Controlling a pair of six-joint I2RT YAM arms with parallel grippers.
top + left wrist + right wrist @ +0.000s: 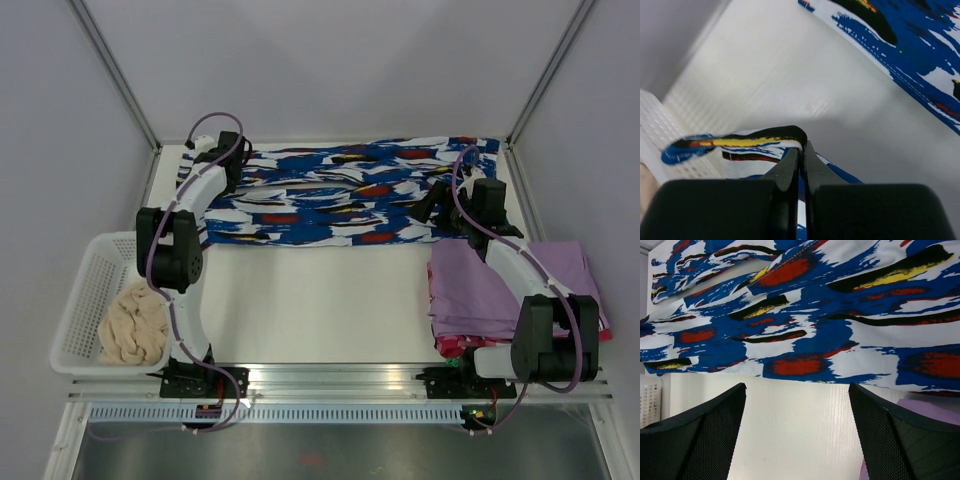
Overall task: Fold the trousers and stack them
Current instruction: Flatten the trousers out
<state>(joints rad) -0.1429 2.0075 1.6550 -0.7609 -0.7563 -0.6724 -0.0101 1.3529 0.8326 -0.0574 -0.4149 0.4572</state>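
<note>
The left gripper [802,150] is seen clenched, its two fingers pressed together with only a thin slit between them. A fold of the trousers [755,142] is pinched in that slit, and a black-and-yellow streaked edge curls out to the left of the fingertips. In the top view this gripper [232,160] is placed at the far left end of the trousers [340,190].

The right gripper [796,387] is held wide open and nothing is gripped between the fingers [715,415]. White table surface and the near edge of the printed cloth [805,315] are seen through the gap. From above, this gripper [440,205] is located over the right end of the garment, by its near hem. Whether the cloth is touched there cannot be told.

The trousers are spread lengthwise across the far side of the table [320,310], reaching from one arm to the other.

A stack of lilac folded garments [475,285] is set at the near right, just beside the right arm. A white mesh basket [90,260] is placed at the near left edge, and a cream fluffy bundle [133,322] is held in it. The middle of the table is crossed by neither arm.
</note>
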